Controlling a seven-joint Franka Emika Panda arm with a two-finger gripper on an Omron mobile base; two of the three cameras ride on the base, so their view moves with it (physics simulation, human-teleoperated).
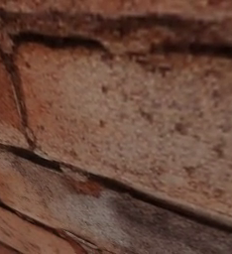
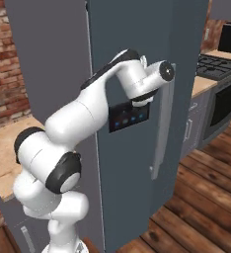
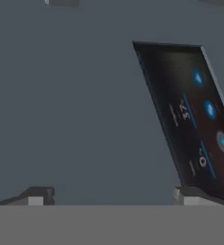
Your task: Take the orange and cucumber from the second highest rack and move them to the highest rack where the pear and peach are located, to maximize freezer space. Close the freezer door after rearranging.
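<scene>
The gripper (image 3: 114, 196) stands with jaws spread wide, holding nothing, close against the grey freezer door (image 2: 132, 163) beside its dark panel (image 3: 195, 119). The door looks shut, so fruit and racks are hidden behind it. This reads as the closing step, likely done; next, back the hand away

The dark panel (image 3: 195, 119) on the grey door (image 3: 75, 110) carries small pale digits that look like "37" and, lower down, "0", both blurred. Blue round icons (image 3: 210, 109) sit beside them; no other text can be read.
</scene>
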